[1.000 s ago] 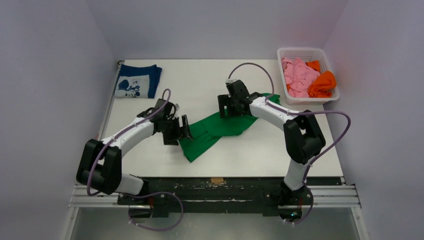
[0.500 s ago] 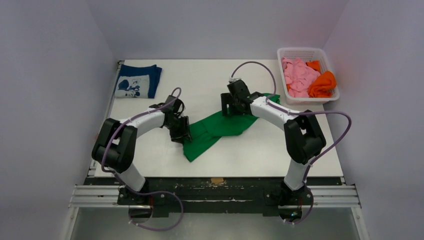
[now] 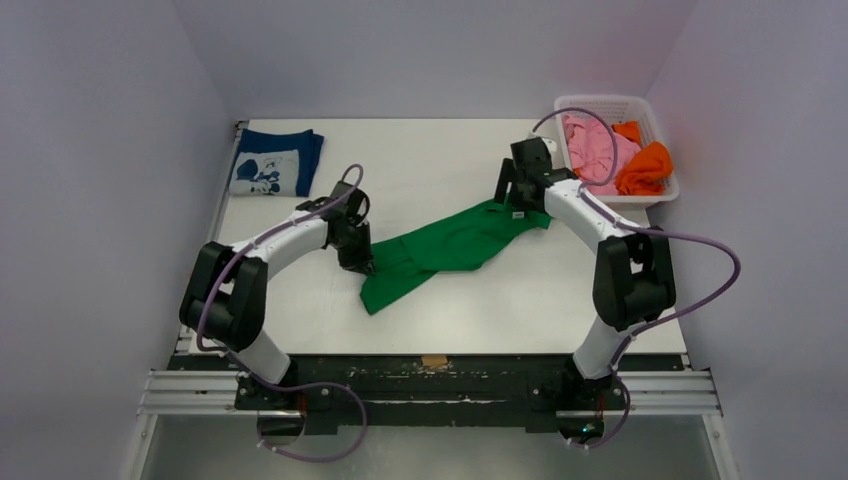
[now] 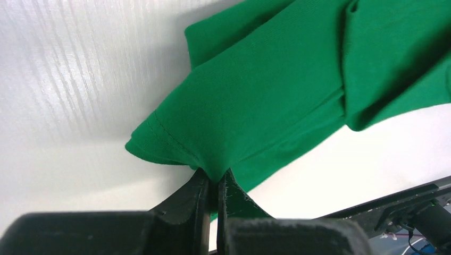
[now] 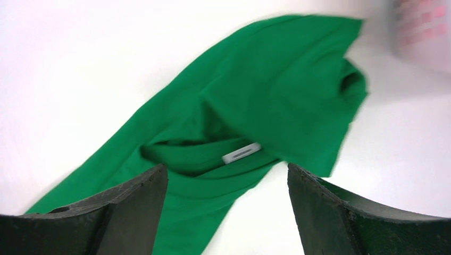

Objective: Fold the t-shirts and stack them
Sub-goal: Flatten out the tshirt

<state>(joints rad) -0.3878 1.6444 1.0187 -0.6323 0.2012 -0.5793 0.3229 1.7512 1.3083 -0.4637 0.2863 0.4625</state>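
Green cloth is pinched in your left claw [image 4: 217, 186], whose jaws are closed tight on a small tuck of the green shirt [image 4: 255, 106] just beside a stitched hem. The bite looks thin. Pull hard or fast and the tuck may slip out. The whole shirt may also drag across the table [image 3: 400, 150] instead of spreading.

Ahead of that claw's tips the shirt runs away as a long rumpled band. It is doubled over itself, one layer lapping another, and nowhere flat.

Your right claw [image 5: 226, 169] has its fingers wide apart, holds nothing and hangs above the band's far end. Below it, between the fingers, lies the neck opening with a white label [image 5: 242, 153]. This view is slightly blurred. If you close there you may catch both neck layers, or only the label. An uneven pull from the two ends would likely twist the band rather than open it.

Well beyond the left claw, off to its left, a navy shirt [image 3: 272, 165] lies folded with its print up. Just past the right claw stands a white basket [image 3: 600, 100] holding a pink shirt [image 3: 590, 145] and an orange shirt [image 3: 648, 165], both crumpled and not yet folded.
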